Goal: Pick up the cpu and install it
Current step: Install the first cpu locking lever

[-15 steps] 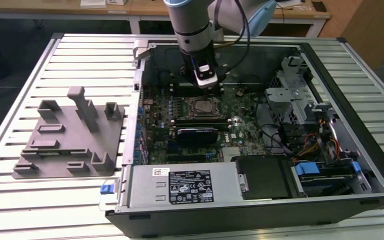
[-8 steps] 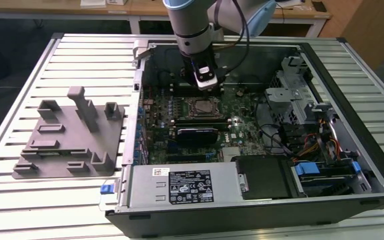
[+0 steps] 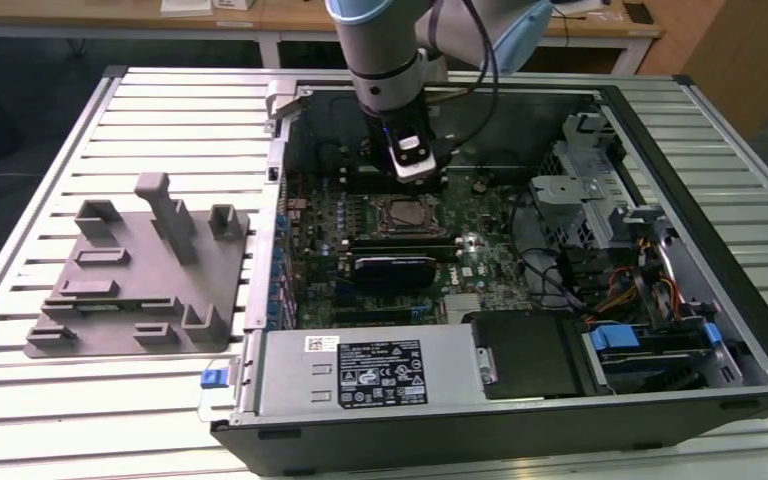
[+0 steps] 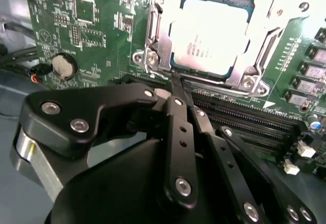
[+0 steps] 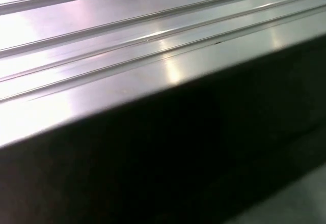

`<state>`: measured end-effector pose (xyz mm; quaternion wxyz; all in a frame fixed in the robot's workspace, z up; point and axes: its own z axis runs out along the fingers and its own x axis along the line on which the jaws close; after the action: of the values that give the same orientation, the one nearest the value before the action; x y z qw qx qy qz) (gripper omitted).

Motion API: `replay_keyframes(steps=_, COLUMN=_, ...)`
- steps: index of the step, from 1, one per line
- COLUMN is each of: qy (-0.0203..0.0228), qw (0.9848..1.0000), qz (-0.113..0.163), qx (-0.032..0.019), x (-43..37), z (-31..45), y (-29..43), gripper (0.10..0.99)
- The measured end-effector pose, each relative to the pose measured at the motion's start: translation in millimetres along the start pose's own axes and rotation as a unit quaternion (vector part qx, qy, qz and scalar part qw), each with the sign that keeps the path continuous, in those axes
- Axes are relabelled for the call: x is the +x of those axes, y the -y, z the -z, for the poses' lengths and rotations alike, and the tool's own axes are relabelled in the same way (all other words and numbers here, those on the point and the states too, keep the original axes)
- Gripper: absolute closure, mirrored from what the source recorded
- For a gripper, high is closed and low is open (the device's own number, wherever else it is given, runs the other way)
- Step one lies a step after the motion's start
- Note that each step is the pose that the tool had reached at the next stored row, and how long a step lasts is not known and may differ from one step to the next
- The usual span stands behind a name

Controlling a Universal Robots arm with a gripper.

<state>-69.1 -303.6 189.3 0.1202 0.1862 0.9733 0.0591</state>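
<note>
One shiny silver-topped cpu [image 4: 214, 35] sits flat inside its metal-framed socket [image 4: 153, 56].

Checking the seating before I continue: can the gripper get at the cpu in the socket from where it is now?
Probably yes. In the second wrist view the gripper hangs just beside the cpu, which sits in the socket's metal frame, top bare. Nothing lies between them, though the frame borders its edges.
</note>
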Motion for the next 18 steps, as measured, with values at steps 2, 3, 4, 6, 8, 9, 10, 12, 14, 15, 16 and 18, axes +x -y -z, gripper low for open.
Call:
replay_keyframes(steps=2, qy=-0.0006, qw=1.0000, qz=0.000, qx=-0.0017, x=0.0, z=0.1, y=-0.1, gripper=0.980)
replay_keyframes(steps=3, qy=-0.0010, qw=1.0000, qz=0.000, qx=-0.0030, x=-0.1, z=0.4, y=-0.2, gripper=0.980)
replay_keyframes(steps=4, qy=-0.0012, qw=1.0000, qz=-0.001, qx=-0.0041, x=-0.3, z=0.9, y=-0.4, gripper=0.980)
replay_keyframes(steps=6, qy=-0.0012, qw=1.0000, qz=-0.001, qx=-0.0053, x=-0.8, z=3.1, y=-1.1, gripper=0.980)
replay_keyframes(steps=8, qy=-0.0014, qw=1.0000, qz=-0.001, qx=-0.0042, x=-1.7, z=7.6, y=-1.4, gripper=0.980)
replay_keyframes(steps=9, qy=-0.0014, qw=1.0000, qz=-0.001, qx=-0.0043, x=-2.2, z=9.7, y=-1.8, gripper=0.980)
replay_keyframes(steps=10, qy=-0.0014, qw=1.0000, qz=-0.001, qx=-0.0042, x=-2.7, z=12.1, y=-2.2, gripper=0.980)
replay_keyframes(steps=12, qy=-0.0015, qw=1.0000, qz=-0.001, qx=-0.0043, x=-3.7, z=16.6, y=-2.9, gripper=0.980)
replay_keyframes(steps=14, qy=-0.0015, qw=1.0000, qz=-0.001, qx=-0.0044, x=-3.9, z=17.5, y=-3.0, gripper=0.980)
replay_keyframes(steps=15, qy=-0.0015, qw=1.0000, qz=-0.001, qx=-0.0045, x=-3.9, z=17.5, y=-3.1, gripper=0.980)
replay_keyframes(steps=16, qy=-0.0015, qw=1.0000, qz=-0.001, qx=-0.0045, x=-3.9, z=17.5, y=-3.0, gripper=0.980)
replay_keyframes(steps=18, qy=-0.0016, qw=1.0000, qz=-0.001, qx=-0.0044, x=-4.1, z=17.6, y=-2.9, gripper=0.980)
